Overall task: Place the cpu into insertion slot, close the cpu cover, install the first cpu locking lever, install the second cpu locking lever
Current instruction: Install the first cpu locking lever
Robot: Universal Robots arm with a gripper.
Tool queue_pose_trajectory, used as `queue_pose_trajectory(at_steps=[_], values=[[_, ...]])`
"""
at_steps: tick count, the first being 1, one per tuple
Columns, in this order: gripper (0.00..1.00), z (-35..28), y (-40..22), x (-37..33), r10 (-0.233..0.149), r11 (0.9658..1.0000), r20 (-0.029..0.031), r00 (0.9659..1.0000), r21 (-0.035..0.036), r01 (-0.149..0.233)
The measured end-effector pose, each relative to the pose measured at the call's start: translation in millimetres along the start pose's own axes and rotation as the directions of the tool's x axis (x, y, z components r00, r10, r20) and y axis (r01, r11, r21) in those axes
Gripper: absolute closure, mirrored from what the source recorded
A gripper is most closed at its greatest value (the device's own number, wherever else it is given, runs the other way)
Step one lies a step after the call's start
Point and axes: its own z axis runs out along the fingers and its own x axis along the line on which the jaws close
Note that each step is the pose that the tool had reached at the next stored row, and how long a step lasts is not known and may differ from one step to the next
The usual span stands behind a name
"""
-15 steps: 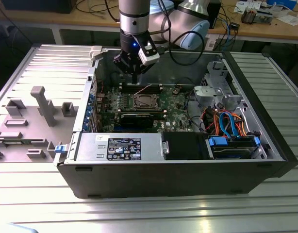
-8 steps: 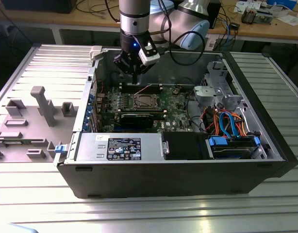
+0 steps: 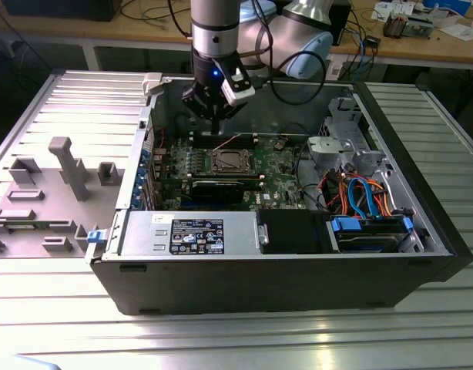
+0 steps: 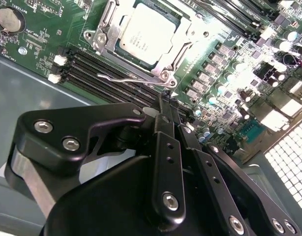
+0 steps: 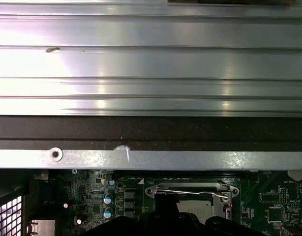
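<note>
The cpu [image 4: 146, 37], a silvery square chip, lies flat in the insertion slot [image 3: 226, 160] on the green motherboard, covering the contact field. The cpu cover [image 4: 105, 27], a metal frame, lies down around the chip. A thin wire locking lever [image 4: 125, 77] runs along the socket side nearest my gripper, and appears in the first wrist view as lever [image 5: 190, 191]. I cannot tell whether it is latched. My gripper [image 4: 166, 98] is shut and empty, its tips just above the memory slots beside that lever. In the exterior view the gripper [image 3: 214, 128] hangs over the board behind the socket.
Long black memory slots [image 4: 99, 69] lie between my gripper and the socket. The case's metal wall [image 5: 151, 160] is close behind. A power supply [image 3: 190, 231], a grey drive cage [image 3: 346, 142] and cables [image 3: 360, 193] sit in the case. Grey fixture blocks [image 3: 67, 166] stand at the exterior view's left.
</note>
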Motion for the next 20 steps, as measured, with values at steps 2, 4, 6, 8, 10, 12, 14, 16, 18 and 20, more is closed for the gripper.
queue_pose_trajectory(at_steps=[2,4,6,8,10,12,14,16,18,20], values=[[0.89,0.9,0.0,-0.1,0.0,1.0,0.0001,1.0,-0.0001,0.0],[0.89,1.4,0.0,-0.2,0.0,1.0,-0.0001,1.0,0.0001,0.0],[0.89,2.0,0.0,-0.2,0.0,1.0,-0.0001,1.0,0.0001,0.0],[0.89,2.4,0.0,-0.2,0.0,1.0,0.0,1.0,0.0,0.0],[0.89,2.9,0.0,-0.2,0.0,1.0,0.0,1.0,-0.0001,0.0],[0.89,3.3,0.0,-0.2,0.0,1.0,0.0,1.0,0.0,0.0],[0.89,3.7,-0.1,-0.2,0.0,1.0,0.0,1.0,0.0001,0.0],[0.89,4.3,-0.1,-0.3,0.0,1.0,0.0,1.0,0.0,0.0],[0.89,4.8,-0.1,-0.3,0.0,1.0,0.0,1.0,0.0,0.0],[0.89,5.2,-0.1,-0.4,0.0,1.0,-0.0001,1.0,0.0001,0.0]])
